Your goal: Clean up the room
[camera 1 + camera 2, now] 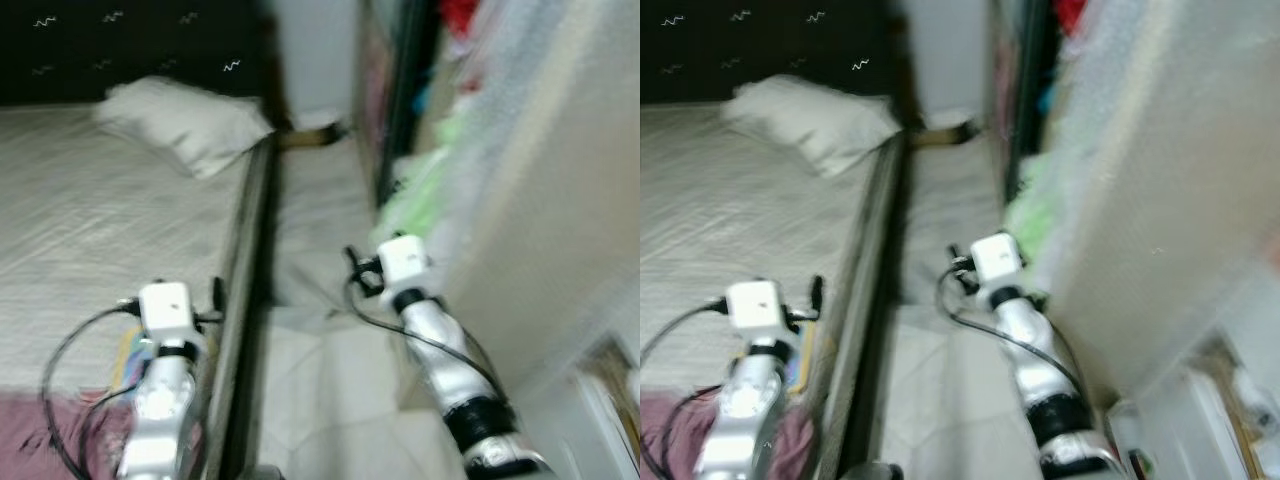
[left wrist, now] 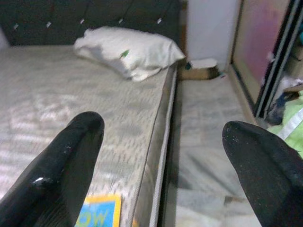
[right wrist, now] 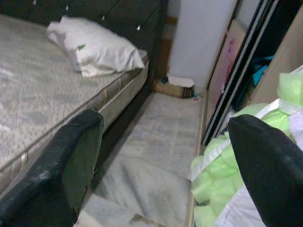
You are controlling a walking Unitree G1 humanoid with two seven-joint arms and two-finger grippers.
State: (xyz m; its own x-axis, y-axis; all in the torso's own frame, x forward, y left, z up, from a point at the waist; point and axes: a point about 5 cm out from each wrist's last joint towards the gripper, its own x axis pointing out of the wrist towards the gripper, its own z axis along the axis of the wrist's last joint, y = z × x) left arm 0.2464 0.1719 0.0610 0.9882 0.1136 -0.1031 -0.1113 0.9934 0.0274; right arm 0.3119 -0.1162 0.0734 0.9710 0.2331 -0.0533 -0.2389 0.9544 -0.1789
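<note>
Here the green cloth lies just beside the right gripper's open, empty jaws.

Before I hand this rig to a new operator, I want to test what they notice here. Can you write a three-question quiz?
1. True or false: the pillow lies on the bed.
2. What colour is the fabric spilling from the wardrobe?
3. The left gripper is: A) open B) shut on a book C) holding the pillow

Key: 1 true; 2 light green; 3 A
</note>
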